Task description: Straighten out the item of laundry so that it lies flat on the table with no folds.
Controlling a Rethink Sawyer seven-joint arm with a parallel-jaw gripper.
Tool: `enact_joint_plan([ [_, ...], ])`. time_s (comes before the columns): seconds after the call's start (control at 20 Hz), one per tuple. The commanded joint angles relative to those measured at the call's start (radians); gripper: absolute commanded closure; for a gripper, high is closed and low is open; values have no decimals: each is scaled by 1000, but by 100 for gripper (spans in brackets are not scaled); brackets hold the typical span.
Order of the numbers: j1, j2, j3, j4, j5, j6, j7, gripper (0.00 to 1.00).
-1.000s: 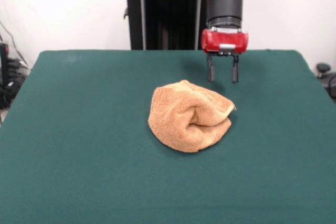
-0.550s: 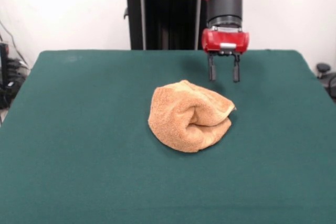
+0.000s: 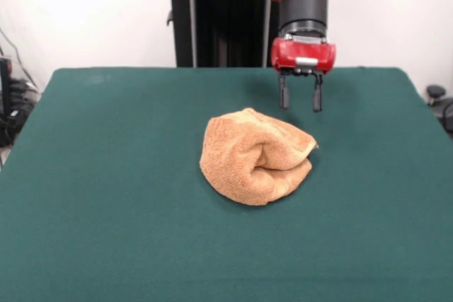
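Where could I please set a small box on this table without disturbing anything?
The dark green felt-covered table is bare left of, right of and in front of the crumpled orange-tan terry towel. Only behind the towel is it crowded, where the open red end effector hangs.

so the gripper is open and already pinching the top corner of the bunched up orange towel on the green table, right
Not quite. The gripper is open, but it is not pinching anything: in the front view its fingers hang apart from the towel, with bare green table showing between them and the cloth. The rest holds: the orange towel lies bunched up on the green table.
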Motion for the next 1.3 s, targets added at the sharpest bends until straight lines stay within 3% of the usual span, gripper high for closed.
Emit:
enact_joint_plan([
  [0.05, 70, 4, 42, -94, 148, 59, 164, 0],
  [0.35, 121, -42, 10, -83, 185, 65, 119, 0],
  [0.9, 147, -26, 13, -90, 168, 0, 183, 0],
  [1.3, 176, 5, -43, -100, 185, 45, 99, 0],
])
